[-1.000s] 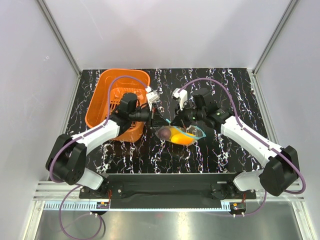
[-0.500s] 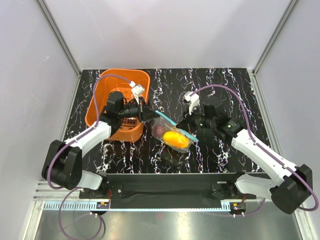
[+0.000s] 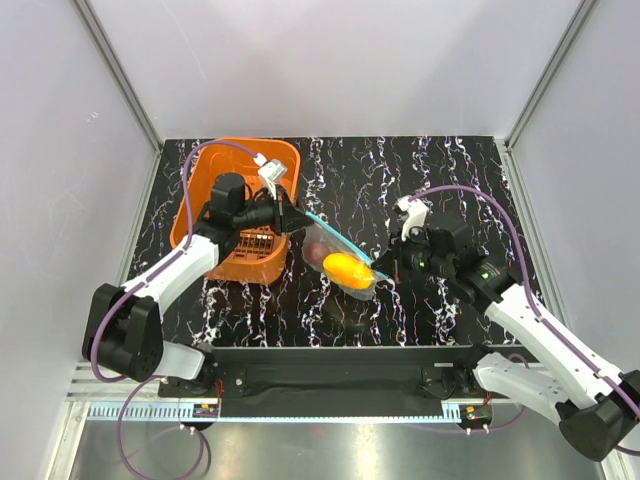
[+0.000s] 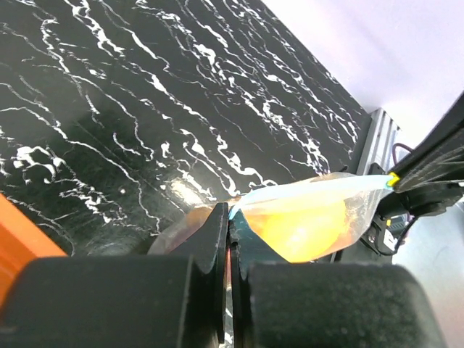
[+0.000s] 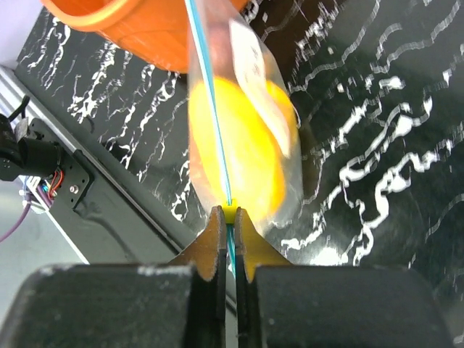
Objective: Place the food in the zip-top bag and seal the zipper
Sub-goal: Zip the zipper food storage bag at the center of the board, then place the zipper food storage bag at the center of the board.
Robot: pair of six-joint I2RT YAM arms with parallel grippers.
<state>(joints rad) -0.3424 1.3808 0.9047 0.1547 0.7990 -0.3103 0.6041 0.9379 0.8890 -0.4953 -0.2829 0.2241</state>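
From above, we see the bag [image 3: 340,262] stretched above the surface [image 3: 450,170] between the left tool [image 3: 299,218] and right tool [image 3: 384,272]. Each is pinched on one end of the zipper [image 3: 333,239], with the food [image 3: 344,267] inside.

Left wrist: the bag extends ahead of the closed tips.

Right wrist: the zipper runs out from the tips as one line. We judge filling done and sealing unconfirmed.

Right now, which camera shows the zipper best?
The right wrist view: the zipper runs close up as a sharp blue line through the middle of the frame. The top view shows it whole but small, a thin teal line. The left wrist view shows only a pale, faint edge along the bag's top.
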